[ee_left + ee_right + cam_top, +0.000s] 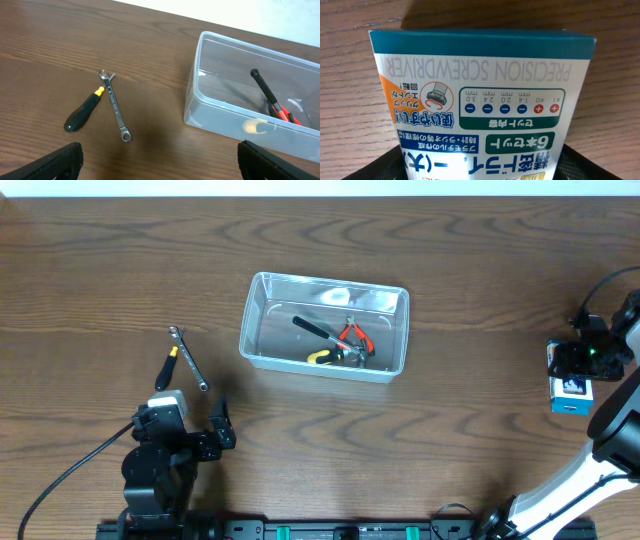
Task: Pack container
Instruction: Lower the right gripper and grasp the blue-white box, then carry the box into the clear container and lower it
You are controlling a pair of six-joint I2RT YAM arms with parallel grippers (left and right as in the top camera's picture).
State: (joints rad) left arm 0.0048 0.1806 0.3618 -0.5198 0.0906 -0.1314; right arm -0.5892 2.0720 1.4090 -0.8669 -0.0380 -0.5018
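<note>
Clear plastic container (325,328) sits mid-bench, long side left to right, upright and open on top. Inside it, toward the right half: red-handled pliers (355,338), a black-handled tool (312,328) and a yellow-handled tool (322,357), all loosely overlapping.

Wood-grain bench (100,270). Left of the container and well apart from it lie a combination wrench (115,106) and a screwdriver (82,114) with a black handle and yellow collar. The screwdriver's front end meets the wrench near its upper end, making a narrow V.

Left end effector (159,150) is at the near left of the bench with its jaws spread wide. It has nothing in them, and hangs short of the wrench and screwdriver.

Right end effector (482,162) is at the far right edge, over a blue-and-white precision screwdriver box (480,75). Its dark fingers (585,162) flank the box's two sides, jaws partly open. Cannot tell whether the pads press the box.
</note>
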